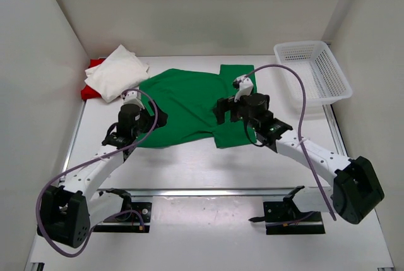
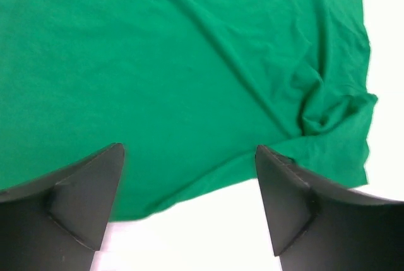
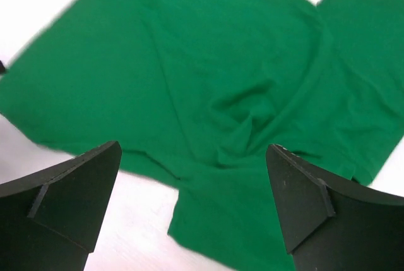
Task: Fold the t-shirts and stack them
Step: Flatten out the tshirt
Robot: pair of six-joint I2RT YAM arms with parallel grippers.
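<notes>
- A bright green short-sleeved cloth t-shirt lies spread open, one layer deep over most of its area, in the middle of the white table, a little toward the far edge.
- In the far left corner, a folded white cloth t-shirt rests on top of a red cloth t-shirt, of which only the edges show.
- A white plastic mesh basket sits in the far right corner, well apart from the shirts.
- The left gripper hovers over the green shirt's near left hem, jaws spread wide and holding nothing.
- The right gripper hovers over the shirt's right half, above a bunched ridge of wrinkles, jaws also wide apart and empty.
- The green shirt looks light, thin and limp. It will likely sag, drag and crease when lifted, and nothing about it is fragile.
- Flat cloth gives fingers little to bite, so the hem edge and its corners look like the best holds, with one gripper at each end to keep the fold straight.
</notes>
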